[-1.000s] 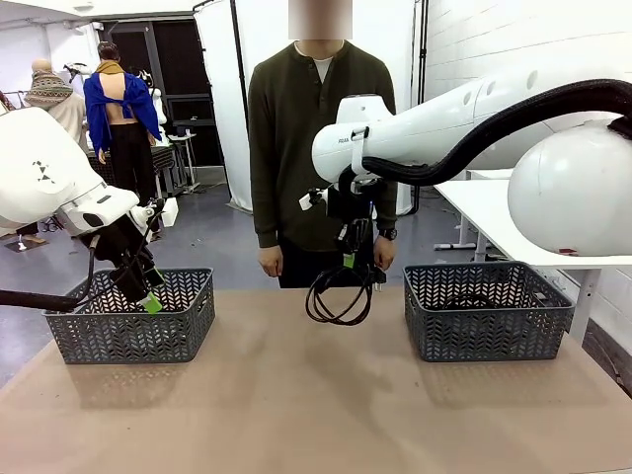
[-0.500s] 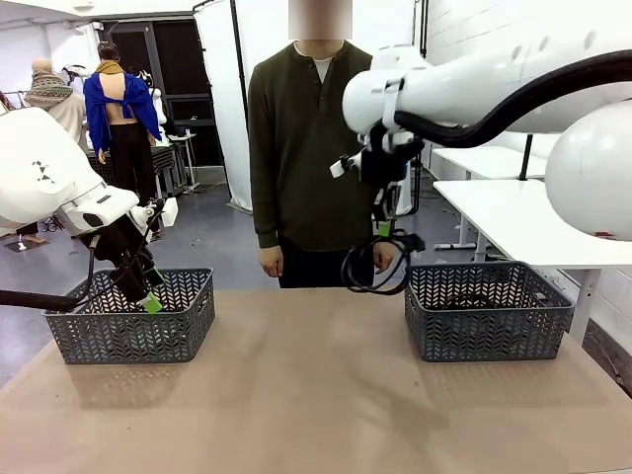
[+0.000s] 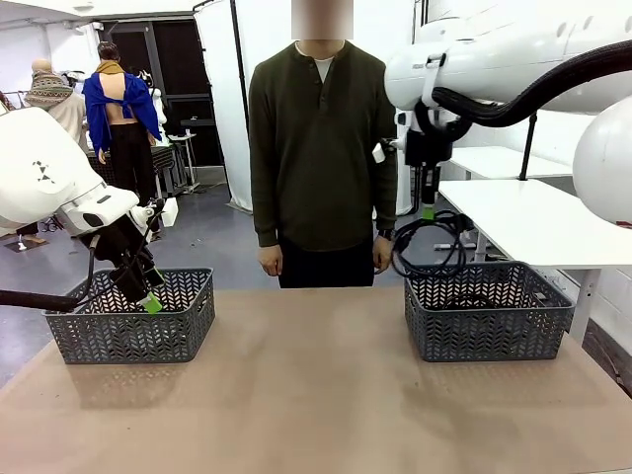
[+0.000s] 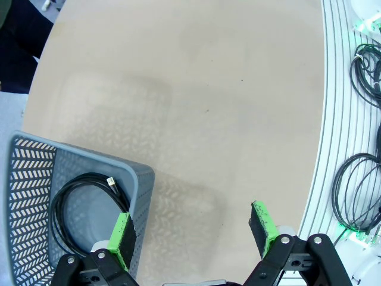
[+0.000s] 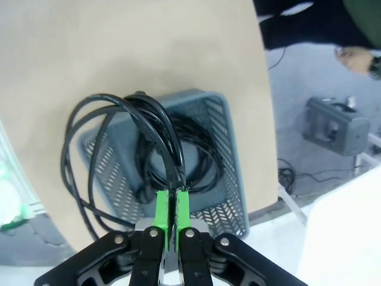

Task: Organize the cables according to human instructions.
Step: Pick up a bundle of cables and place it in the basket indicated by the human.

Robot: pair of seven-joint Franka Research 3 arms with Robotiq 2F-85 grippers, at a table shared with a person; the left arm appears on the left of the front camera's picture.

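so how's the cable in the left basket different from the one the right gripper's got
The cable in the left basket lies flat as one round coil; the held cable hangs in loose loops, pinched by the shut right gripper above the right basket. Both are thin and black.

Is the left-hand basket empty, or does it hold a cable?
It holds one: in the left wrist view a coiled black cable lies inside the grey basket.
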